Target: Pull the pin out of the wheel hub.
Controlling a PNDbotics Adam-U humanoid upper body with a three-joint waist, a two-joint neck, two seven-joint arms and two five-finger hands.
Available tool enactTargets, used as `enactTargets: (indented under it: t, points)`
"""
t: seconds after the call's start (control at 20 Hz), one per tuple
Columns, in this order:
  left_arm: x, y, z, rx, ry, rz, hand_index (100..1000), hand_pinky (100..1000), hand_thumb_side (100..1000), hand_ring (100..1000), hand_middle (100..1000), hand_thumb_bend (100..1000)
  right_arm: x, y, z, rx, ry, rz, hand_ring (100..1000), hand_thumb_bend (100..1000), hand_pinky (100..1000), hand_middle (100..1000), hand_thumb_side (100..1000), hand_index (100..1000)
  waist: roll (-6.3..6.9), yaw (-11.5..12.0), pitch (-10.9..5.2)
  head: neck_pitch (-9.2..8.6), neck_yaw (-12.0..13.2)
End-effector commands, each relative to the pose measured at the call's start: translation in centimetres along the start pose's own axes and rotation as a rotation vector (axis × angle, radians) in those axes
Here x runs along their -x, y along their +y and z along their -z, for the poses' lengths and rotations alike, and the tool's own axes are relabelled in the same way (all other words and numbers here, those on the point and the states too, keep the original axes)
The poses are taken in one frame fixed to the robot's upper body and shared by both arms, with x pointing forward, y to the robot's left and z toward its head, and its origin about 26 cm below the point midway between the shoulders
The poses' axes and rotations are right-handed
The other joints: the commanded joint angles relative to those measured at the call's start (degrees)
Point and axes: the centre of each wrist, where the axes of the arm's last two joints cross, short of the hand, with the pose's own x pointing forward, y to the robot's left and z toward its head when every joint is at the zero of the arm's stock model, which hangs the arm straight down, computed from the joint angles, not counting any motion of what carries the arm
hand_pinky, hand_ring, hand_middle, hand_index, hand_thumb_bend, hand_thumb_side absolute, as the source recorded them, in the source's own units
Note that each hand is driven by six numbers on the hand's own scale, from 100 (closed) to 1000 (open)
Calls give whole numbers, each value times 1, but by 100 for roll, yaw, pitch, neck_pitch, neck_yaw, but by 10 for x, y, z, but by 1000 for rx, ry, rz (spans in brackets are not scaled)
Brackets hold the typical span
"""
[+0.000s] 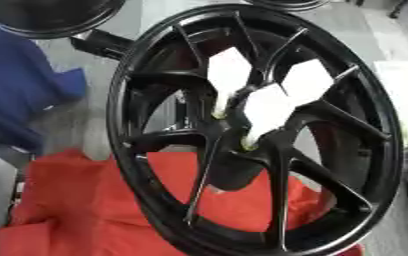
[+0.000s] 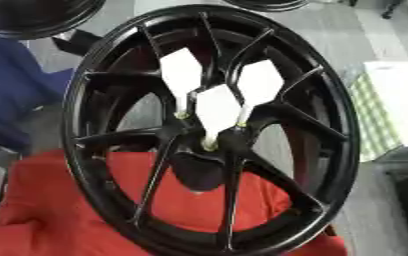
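A large black spoked wheel hub [image 2: 212,130] stands tilted and fills most of both views. Three pins with white, flat, kite-shaped tags stick out of its centre: one at the upper left [image 2: 181,75], one at the upper right [image 2: 260,82] and one in the middle [image 2: 218,110]. Each has a thin stem with a yellowish base seated in a bolt hole, such as the lowest one [image 2: 208,144]. Neither of my hands shows in either view.
A red cloth [image 2: 59,210] lies under and behind the hub's lower half. Blue fabric [image 1: 15,95] is at the left. Another black rim [image 1: 50,17] sits at the top left. A white box with a green checked side [image 2: 391,110] stands at the right.
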Motion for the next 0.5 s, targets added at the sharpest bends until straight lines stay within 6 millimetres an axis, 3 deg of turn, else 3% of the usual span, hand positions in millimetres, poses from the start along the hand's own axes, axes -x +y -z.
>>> enactTargets:
  t: [0.05, 0.15, 0.2, 0.3, 0.5]
  points:
    - [-9, 9, 6, -14, -34, 32, 844, 718, 694, 755, 808, 578, 28, -27, -1, 143, 116, -32, 615, 290, 809, 269, 100, 368, 12, -27, -196, -99, 41]
    - [-8, 9, 6, -17, -32, 31, 844, 718, 694, 755, 807, 576, 46, -25, -3, 176, 188, -31, 631, 309, 807, 301, 100, 396, 22, -47, -197, -114, 51]
    - [-8, 10, 6, -18, -32, 31, 844, 718, 695, 756, 808, 583, 54, -24, -4, 188, 223, -34, 686, 320, 809, 425, 100, 508, 27, -54, -200, -116, 53]
    - [-8, 9, 6, -18, -32, 30, 844, 718, 695, 755, 808, 576, 63, -22, -5, 197, 270, -40, 728, 348, 815, 520, 100, 607, 37, -57, -206, -118, 51]
    - [-8, 9, 6, -18, -33, 30, 844, 718, 695, 755, 808, 576, 66, -22, -5, 197, 288, -43, 728, 348, 815, 520, 100, 607, 40, -57, -209, -118, 51]
